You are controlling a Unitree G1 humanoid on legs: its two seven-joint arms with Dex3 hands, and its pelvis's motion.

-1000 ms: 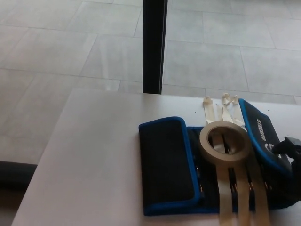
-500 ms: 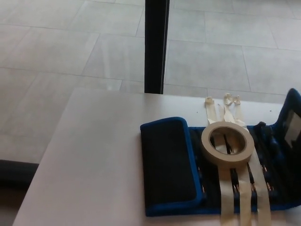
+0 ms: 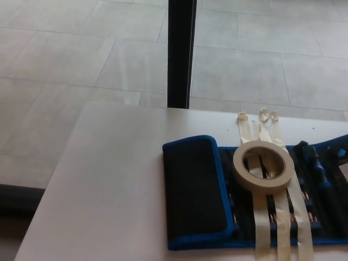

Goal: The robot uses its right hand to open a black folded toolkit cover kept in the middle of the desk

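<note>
The black fabric toolkit cover with blue piping (image 3: 255, 196) lies on the right half of the pale grey worktop (image 3: 109, 185), reaching the right edge of the view. Its right flap lies spread out, exposing tools in their slots, while the left flap (image 3: 194, 187) lies folded over the middle. A roll of cream masking tape (image 3: 263, 165) sits on three tape strips that cross the case. Neither hand is in view, so I cannot tell how the fingers stand. To finish well, pinch the left flap's right edge and swing it leftward without dragging the case.
</note>
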